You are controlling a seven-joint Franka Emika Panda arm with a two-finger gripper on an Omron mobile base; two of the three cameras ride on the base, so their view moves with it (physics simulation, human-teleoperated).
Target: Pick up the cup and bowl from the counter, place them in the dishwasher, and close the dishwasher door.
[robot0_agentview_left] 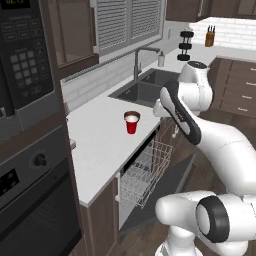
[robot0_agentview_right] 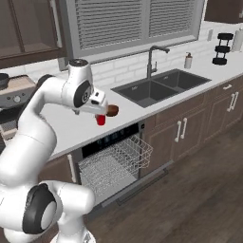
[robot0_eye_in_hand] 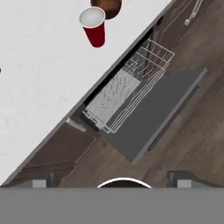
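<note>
The claw point(robot0_eye_in_hand: 113, 177) hangs high over the open dishwasher point(robot0_eye_in_hand: 127, 105) with its two finger tips point(robot0_eye_in_hand: 43, 178) standing wide apart and nothing between them, which suits a hand that has not yet reached for anything. Seen from the hand, the cup point(robot0_eye_in_hand: 93, 27) stands upright on the counter point(robot0_eye_in_hand: 39, 87) well ahead of the claw and a little to its left, rim up, pale inside showing; the bowl point(robot0_eye_in_hand: 107, 6) sits just beyond the cup, touching or nearly touching it, so the cup looks like the easier first grab. Directly below and ahead of the claw, the white wire rack point(robot0_eye_in_hand: 127, 94) is pulled out over the dishwasher door point(robot0_eye_in_hand: 153, 118), which lies folded down flat toward the floor, presumably left so both dishes can be dropped in before it is shut. In the right base view the bowl point(robot0_agentview_right: 112, 110) peeks out beside the hand and the cup point(robot0_agentview_right: 100, 120) shows under it. Nothing is loaded yet; the job appears to be at its start.
</note>
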